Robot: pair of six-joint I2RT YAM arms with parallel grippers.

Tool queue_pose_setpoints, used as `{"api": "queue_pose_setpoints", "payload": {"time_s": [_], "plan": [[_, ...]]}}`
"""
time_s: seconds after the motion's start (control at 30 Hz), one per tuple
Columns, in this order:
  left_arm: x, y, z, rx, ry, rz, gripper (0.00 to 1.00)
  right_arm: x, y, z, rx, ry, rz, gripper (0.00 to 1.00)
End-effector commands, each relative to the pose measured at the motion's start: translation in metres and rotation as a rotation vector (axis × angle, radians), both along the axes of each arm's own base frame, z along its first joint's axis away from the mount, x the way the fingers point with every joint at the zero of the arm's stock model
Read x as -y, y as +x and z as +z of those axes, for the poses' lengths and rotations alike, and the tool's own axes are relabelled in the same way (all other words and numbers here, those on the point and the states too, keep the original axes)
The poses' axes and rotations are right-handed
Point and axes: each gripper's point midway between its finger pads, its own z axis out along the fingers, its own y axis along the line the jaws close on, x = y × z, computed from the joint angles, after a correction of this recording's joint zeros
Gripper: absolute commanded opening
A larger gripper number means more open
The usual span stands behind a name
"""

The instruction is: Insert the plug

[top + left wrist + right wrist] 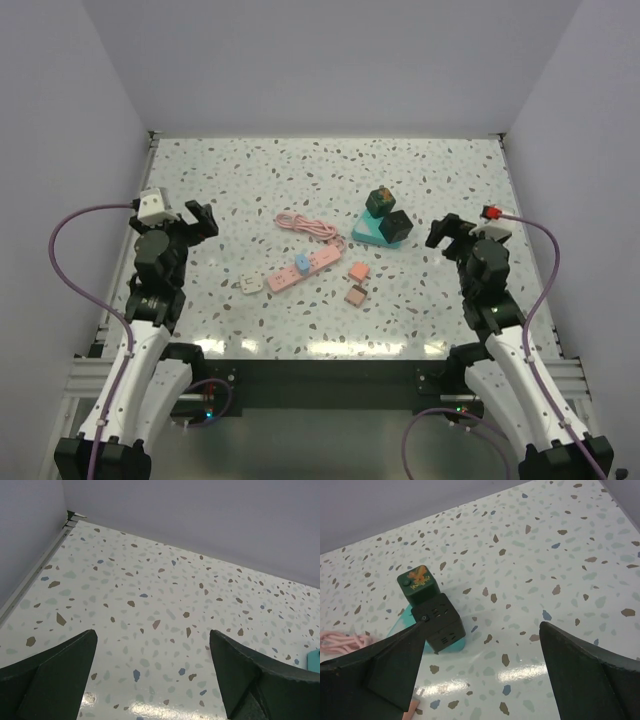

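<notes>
Speckled bench (450, 170) carries the plug (250, 285), lying loose in front of the right end of the pink power strip (305, 268), not inserted. The left gripper (198, 220) and right gripper (447, 232) hover empty with jaws apart, so picking up and inserting are both left to do.

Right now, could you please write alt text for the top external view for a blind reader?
A pink power strip lies with the pink plug in front of its right end, not inserted. Behind sit a pink cable and dark cubes on a teal base; the left gripper and right gripper hover open at either side.
</notes>
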Motion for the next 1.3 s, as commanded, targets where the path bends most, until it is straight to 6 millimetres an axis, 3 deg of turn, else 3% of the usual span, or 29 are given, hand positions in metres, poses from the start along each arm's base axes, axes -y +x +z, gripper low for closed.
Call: {"api": "queue_pose_setpoints", "payload": {"time_s": [0.0, 0.1, 0.2, 0.27, 0.43, 0.53, 0.77, 0.93, 1.13, 1.27], "plan": [[-0.005, 0.001, 0.015, 0.028, 0.017, 0.026, 1.0, -0.016, 0.004, 0.019, 0.029, 0.012, 0.085, 0.99], [0.002, 0.002, 0.015, 0.034, 0.027, -0.019, 1.0, -0.038, 0.007, 0.014, -0.005, 0.048, 0.194, 0.99], [0.029, 0.004, 0.014, 0.054, 0.021, -0.149, 1.0, -0.068, 0.008, 0.002, -0.057, 0.122, 0.33, 0.99], [0.058, 0.007, 0.017, 0.089, 0.017, -0.261, 1.0, -0.09, 0.006, -0.015, -0.121, 0.145, 0.394, 0.98], [0.11, 0.009, 0.004, 0.061, 0.028, -0.407, 1.0, -0.131, -0.012, -0.038, -0.236, 0.127, 0.491, 0.96], [0.123, 0.013, -0.005, 0.028, 0.033, -0.438, 1.0, -0.152, -0.03, -0.063, -0.344, 0.114, 0.537, 0.95], [0.128, 0.011, -0.005, 0.037, 0.043, -0.462, 1.0, -0.168, -0.067, -0.106, -0.477, 0.102, 0.543, 0.93], [0.131, 0.01, -0.006, 0.034, 0.041, -0.479, 1.0, -0.183, -0.082, -0.129, -0.548, 0.047, 0.54, 0.93], [0.132, 0.007, -0.004, 0.045, 0.039, -0.488, 1.0, -0.196, -0.087, -0.152, -0.6, 0.005, 0.51, 0.91], [0.136, 0.007, -0.006, 0.041, 0.033, -0.509, 1.0, -0.213, -0.083, -0.153, -0.582, 0.017, 0.521, 0.9]]}}
